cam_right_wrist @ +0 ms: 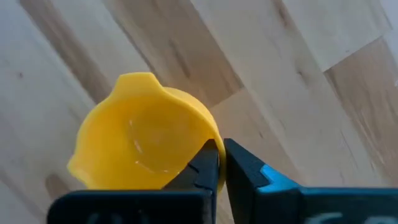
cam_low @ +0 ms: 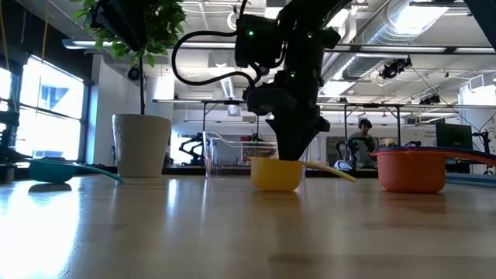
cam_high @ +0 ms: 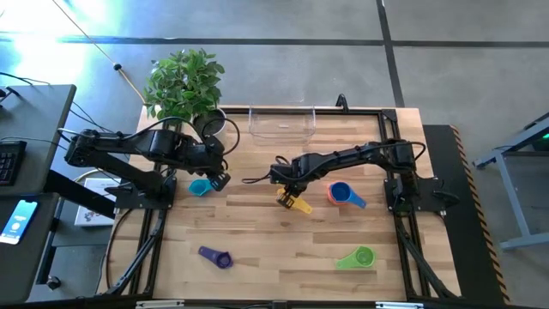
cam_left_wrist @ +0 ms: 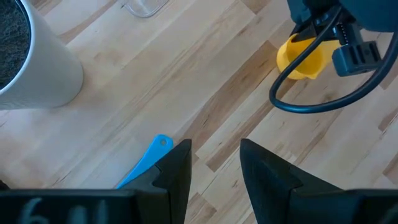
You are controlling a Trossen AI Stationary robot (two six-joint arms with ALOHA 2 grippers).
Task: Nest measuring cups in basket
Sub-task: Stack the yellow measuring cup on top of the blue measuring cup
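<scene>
Basket point(cam_high: 282, 124) at top centre is seen without cups; blue cup is nested in the orange one. Yellow cup point(cam_high: 296, 202) at centre is pinched at its rim by the closed right gripper point(cam_high: 288, 195). Left gripper point(cam_high: 220, 179) is held part open, empty, by teal cup point(cam_high: 200, 187).

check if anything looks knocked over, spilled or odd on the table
Nothing stands out. The yellow cup sits upright, right gripper shut on its rim. The orange cup and plant pot also stand upright; the basket is empty.

Yellow cup point(cam_right_wrist: 143, 134) at the black right tool point(cam_right_wrist: 219, 163). Orange cup point(cam_high: 340, 194), with a blue cup nested inside, just beside it. Bench point(cam_high: 274, 249) is light wood-grain planks.
</scene>
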